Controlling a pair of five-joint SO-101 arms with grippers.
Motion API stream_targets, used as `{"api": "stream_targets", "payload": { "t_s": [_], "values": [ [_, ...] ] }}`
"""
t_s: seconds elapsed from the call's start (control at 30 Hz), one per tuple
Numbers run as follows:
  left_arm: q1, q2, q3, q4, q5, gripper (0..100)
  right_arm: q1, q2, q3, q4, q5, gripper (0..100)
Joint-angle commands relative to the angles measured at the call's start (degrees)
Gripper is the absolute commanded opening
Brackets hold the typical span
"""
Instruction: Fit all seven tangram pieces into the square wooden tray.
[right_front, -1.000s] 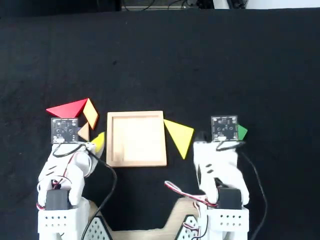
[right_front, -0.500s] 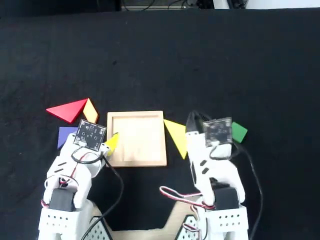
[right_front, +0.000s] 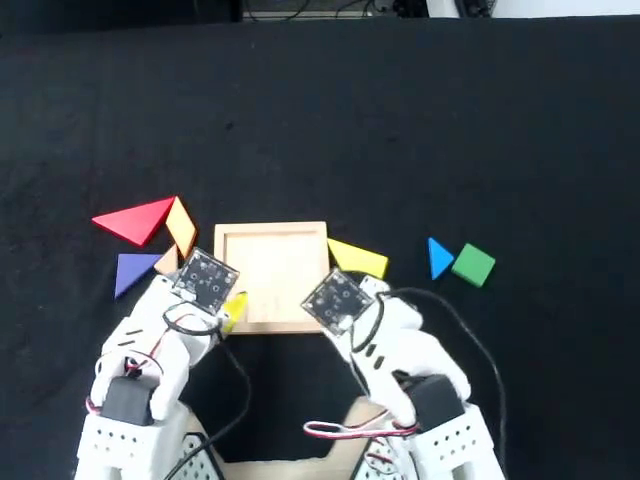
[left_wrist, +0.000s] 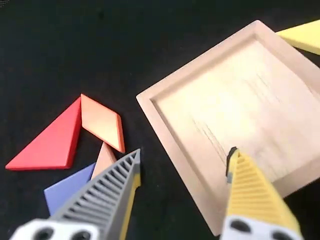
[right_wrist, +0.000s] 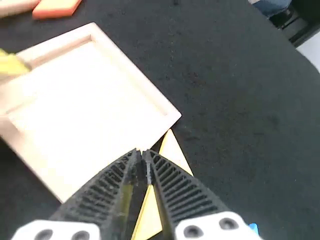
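— What did the arms just do?
— Both swung in toward the wooden tray (right_front: 270, 228). The left claw (left_wrist: 184, 155) came from over the left pieces to the tray's near left corner. Its fingers were wide apart, with nothing in them.
— And the other one?
— The right claw (right_wrist: 141, 154) left the green square (right_front: 473, 265) and the little blue triangle (right_front: 438, 257) and came above the yellow triangle (right_front: 357, 258), just beside the tray. Its fingers were pressed together, holding nothing.
— Did any piece go in?
— No. The tray was bare inside. The red triangle (right_front: 135, 220), the orange slanted piece (right_front: 181, 225), the purple triangle (right_front: 133, 270) and the small peach triangle (right_front: 168, 262) lay on the black table (right_front: 400, 150) to its left, where they were before.
— So what did that mean?
— I think the job had hardly begun. All seven pieces waited outside, and the right claw would need to open before grabbing the yellow one.
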Motion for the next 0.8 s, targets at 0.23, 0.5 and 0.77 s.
{"api": "stream_targets", "payload": {
  "t_s": [0.23,0.5,0.77],
  "values": [
    [-26.33,-0.53,1.01,-14.86,26.11,27,17.76,-4.7,-0.13,-11.34,-14.33,1.3],
    [-21.41,-0.53,1.01,-14.77,26.11,27,19.6,-4.53,-0.13,-10.73,-18.99,18.0],
    [-20.88,-0.53,1.1,-12.66,14.95,27,19.6,-4.35,-0.13,-10.55,-17.23,5.8]
  ]
}}
